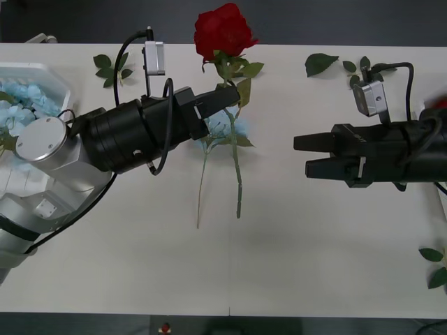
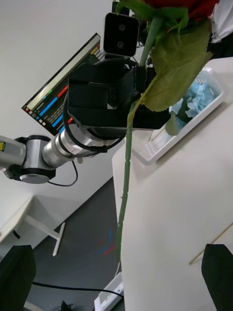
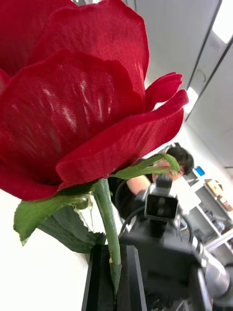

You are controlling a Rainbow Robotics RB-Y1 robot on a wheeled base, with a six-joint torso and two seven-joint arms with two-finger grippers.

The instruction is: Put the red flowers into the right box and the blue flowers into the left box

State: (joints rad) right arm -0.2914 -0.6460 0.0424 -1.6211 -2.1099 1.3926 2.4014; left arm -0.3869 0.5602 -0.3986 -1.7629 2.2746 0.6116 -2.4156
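Observation:
My left gripper (image 1: 229,98) is shut on the stem of a red flower (image 1: 223,31), a deep-red rose held above the table's middle with its stem hanging down. The left wrist view has the bloom (image 3: 73,97) close up and the stem pinched in that gripper (image 3: 115,277). A pale blue flower (image 1: 236,130) lies on the table under it. The left box (image 1: 49,73) at far left holds more blue flowers (image 1: 17,105). My right gripper (image 1: 307,157) hovers open to the right, facing the rose stem (image 2: 126,184); its fingers (image 2: 19,272) stand wide apart.
Loose green leaf sprigs lie at the back left (image 1: 112,68), the back right (image 1: 321,64) and the right edge (image 1: 436,269). A bit of red (image 1: 440,103) shows at the far right edge. The near half of the white table (image 1: 230,279) is bare.

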